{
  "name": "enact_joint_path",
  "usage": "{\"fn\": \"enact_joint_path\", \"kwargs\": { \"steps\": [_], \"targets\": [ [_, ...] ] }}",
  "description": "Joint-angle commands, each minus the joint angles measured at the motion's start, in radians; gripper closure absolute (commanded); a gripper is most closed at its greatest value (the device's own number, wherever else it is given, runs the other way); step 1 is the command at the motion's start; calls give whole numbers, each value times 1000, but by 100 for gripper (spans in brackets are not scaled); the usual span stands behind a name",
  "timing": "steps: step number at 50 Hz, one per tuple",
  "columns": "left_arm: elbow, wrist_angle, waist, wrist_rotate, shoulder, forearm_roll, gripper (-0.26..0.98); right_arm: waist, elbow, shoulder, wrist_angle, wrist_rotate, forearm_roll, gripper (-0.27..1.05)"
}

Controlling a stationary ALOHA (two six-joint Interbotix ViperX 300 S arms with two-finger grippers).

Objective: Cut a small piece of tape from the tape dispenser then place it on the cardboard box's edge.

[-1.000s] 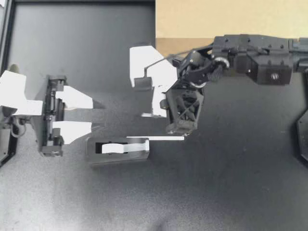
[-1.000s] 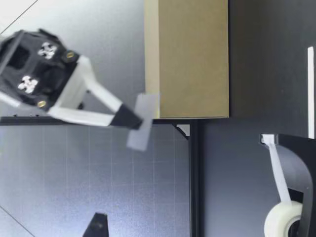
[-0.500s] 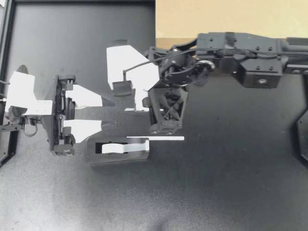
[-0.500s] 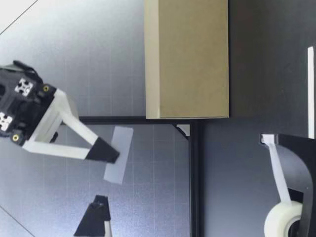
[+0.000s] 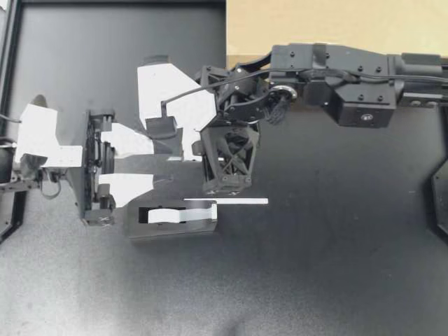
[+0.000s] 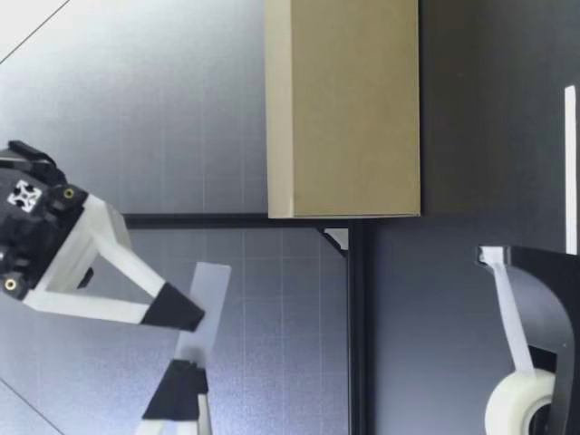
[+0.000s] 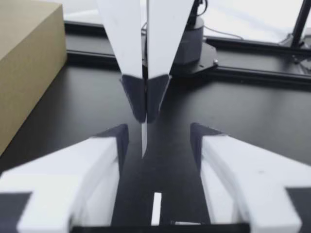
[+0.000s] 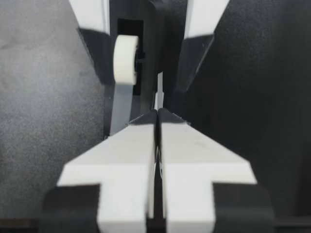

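Note:
My right gripper (image 5: 165, 131) is shut on a small piece of tape (image 6: 205, 297) that hangs below its fingertips (image 7: 145, 99). My left gripper (image 5: 168, 163) stands open facing it, and the tape piece (image 7: 144, 138) hangs edge-on between its two fingers (image 7: 68, 179) without touching either. Both grippers hover beside the black tape dispenser (image 5: 171, 219), whose white roll (image 8: 125, 53) shows ahead of my right gripper (image 8: 156, 116). The cardboard box (image 5: 336, 24) stands at the back of the table, apart from both grippers.
A long white strip (image 5: 225, 201) lies flat on the table next to the dispenser's cutter end. The black table frame (image 6: 353, 317) runs behind the box (image 6: 344, 109). The dark mat stretches in front of and to the right of the dispenser.
My right gripper has carried the tape piece away from the box corner, left and up towards my left gripper. The left gripper has moved in, so the tape now hangs between its open fingers.

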Motion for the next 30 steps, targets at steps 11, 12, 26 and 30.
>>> {"fn": "enact_joint_path", "kwargs": {
  "steps": [11,12,26,30],
  "targets": [
    [-26,-9,3,-2,2,-5,32,6,-37,-12,0,2,3,87],
    [-25,-9,3,-2,2,-6,33,6,-37,-12,0,2,2,87],
    [-25,-9,12,6,9,-34,62,5,-37,-12,2,2,3,87],
    [-26,-9,17,5,14,-37,72,6,-38,-12,2,3,5,87]
  ]
}}
